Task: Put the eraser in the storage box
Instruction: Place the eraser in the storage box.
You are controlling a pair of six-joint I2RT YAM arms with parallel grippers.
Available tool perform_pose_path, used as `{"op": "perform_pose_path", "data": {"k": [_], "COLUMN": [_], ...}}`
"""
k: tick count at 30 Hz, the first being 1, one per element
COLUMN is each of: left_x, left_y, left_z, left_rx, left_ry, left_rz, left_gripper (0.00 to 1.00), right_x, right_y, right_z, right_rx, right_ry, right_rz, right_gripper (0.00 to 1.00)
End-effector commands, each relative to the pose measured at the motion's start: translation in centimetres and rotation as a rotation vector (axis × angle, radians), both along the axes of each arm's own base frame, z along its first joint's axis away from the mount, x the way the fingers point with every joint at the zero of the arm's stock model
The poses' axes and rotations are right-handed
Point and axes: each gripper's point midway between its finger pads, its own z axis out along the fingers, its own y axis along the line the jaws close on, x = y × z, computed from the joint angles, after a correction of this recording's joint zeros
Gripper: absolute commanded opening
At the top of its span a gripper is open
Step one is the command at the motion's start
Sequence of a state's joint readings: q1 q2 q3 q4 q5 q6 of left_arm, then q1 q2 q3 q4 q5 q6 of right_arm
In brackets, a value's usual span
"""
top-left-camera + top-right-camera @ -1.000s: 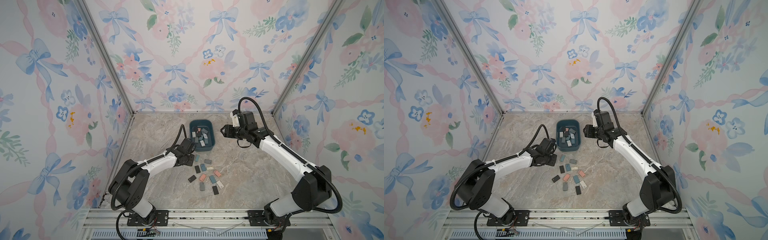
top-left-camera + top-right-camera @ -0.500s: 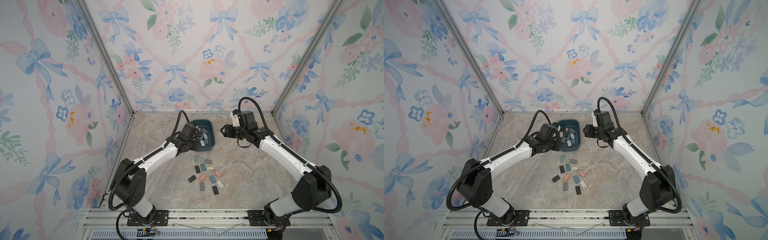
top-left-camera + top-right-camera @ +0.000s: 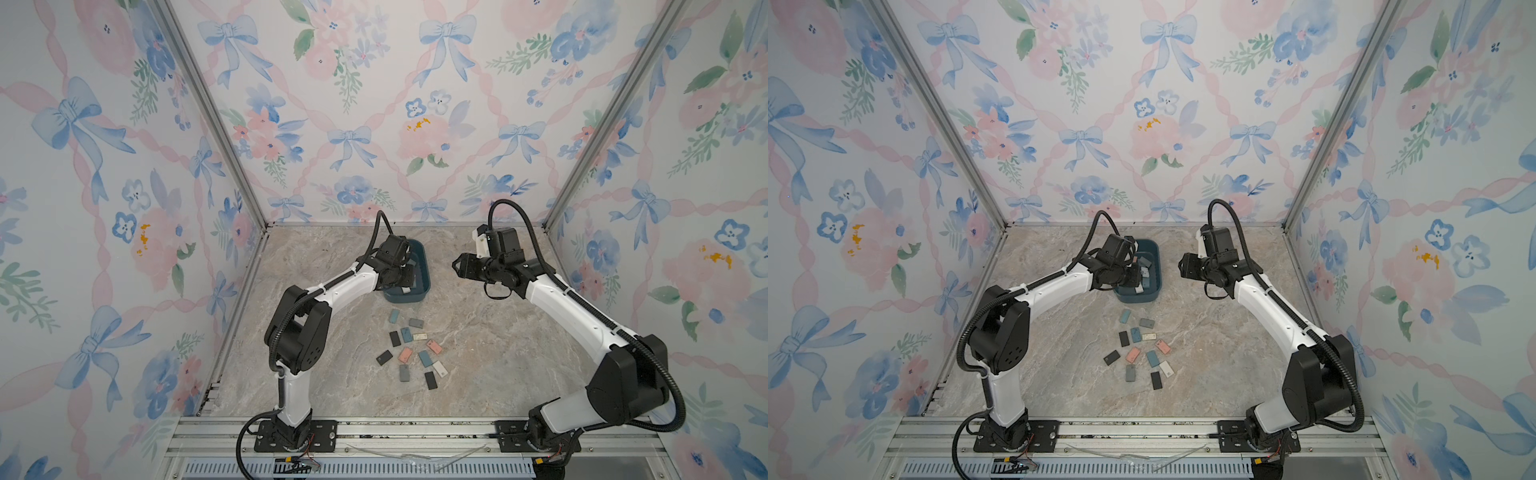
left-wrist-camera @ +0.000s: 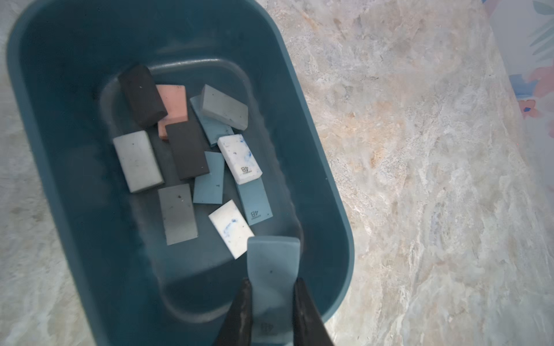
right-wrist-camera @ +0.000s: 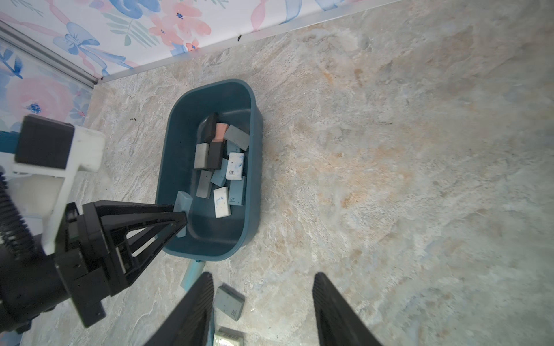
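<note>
- In both top views, your left gripper (image 3: 402, 277) hangs over the box (image 3: 409, 296), placed for a drop.
- Left wrist: it's clenched on a blue eraser (image 4: 272, 260) above the box's near end.
- Right wrist: your right gripper (image 5: 262, 275) stands parted and empty, right of the box and out of the way.

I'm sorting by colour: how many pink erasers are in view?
3. One pink eraser lies in the storage box, partly under black erasers; a second pink eraser and a third pink eraser lie loose on the table. Others may be hidden in the box's pile.
</note>
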State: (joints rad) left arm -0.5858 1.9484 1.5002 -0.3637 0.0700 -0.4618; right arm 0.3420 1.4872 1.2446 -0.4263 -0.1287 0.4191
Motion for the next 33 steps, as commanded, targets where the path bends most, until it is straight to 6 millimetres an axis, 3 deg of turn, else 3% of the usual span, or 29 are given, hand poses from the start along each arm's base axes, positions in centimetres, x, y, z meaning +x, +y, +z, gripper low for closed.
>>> {"op": "perform_pose_path", "data": {"k": [1, 8, 21, 33], "left_x": [0.7, 1.8, 2.8, 3.2], "left_y": [-1.2, -2.0, -3.6, -4.6], "left_z": [-1.2, -3.1, -5.3, -6.0], "left_rx": [-0.031, -0.034, -0.061, -0.080], "left_ry": [0.047, 0.079, 0.128, 0.146], "left_rz": [0.021, 0.076, 0.085, 0.082], "left_gripper": [0.19, 0.20, 0.21, 0.23], "right_x": [-0.6, -0.9, -1.1, -1.2], "right_y": [-0.9, -2.4, -3.0, -3.0], "right_z": [0.9, 0.7, 0.1, -0.9], "right_rx": [0.020, 0.021, 0.029, 0.039], "right_ry": [-0.016, -0.010, 0.003, 0.025], "right_rz": [-0.016, -0.045, -0.063, -0.064], "right_gripper": [0.56, 0.56, 0.56, 0.56]}}
